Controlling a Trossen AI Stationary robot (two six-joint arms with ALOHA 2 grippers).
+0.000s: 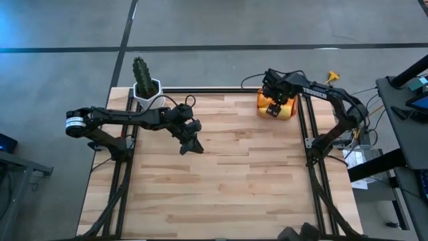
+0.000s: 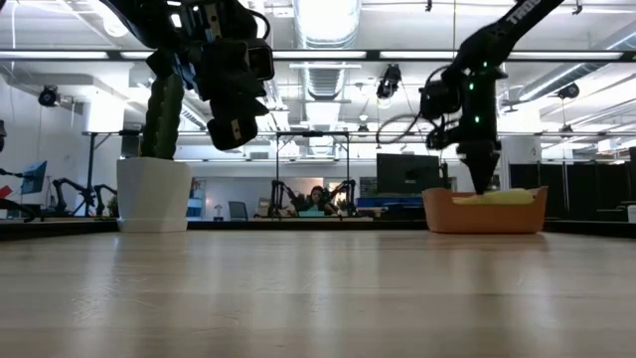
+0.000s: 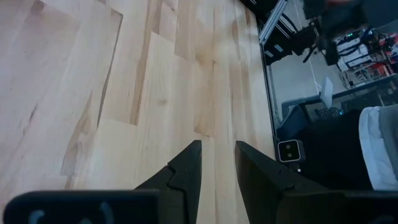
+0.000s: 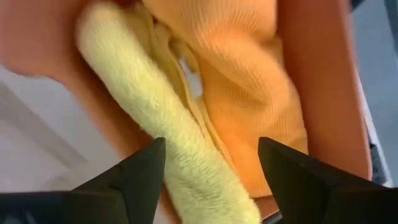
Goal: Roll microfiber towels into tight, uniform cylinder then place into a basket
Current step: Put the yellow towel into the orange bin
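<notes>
- The basket [image 1: 291, 111] sits at the tabletop's far right corner, with the yellow towel [image 4: 155, 124] and orange towel [image 4: 249, 81] both inside it
- The right gripper [image 1: 273, 107] hangs directly over the basket, its fingers spread wide on either side of the yellow towel and gripping nothing
- The left gripper [image 1: 190, 145] hovers above bare wood left of the tabletop's centre, nearer the far edge, its fingers a narrow gap apart and empty
- The step in hand looks like gripping the yellow towel in the basket; to do it well, I would close the right gripper squarely on the roll so its fingertips do not catch the orange towel
- The yellow towel reads as a long roll, while the orange one looks more loosely bunched, so uniformity seems doubtful
- In the high view the right gripper covers most of the basket's contents
- The low view shows only a sliver of yellow above the basket's rim; the orange towel is hidden there
- Whether the fingertips touch the towels cannot be told
- A potted cactus [image 1: 143, 82] stands at the far left corner, well apart from the work
</notes>
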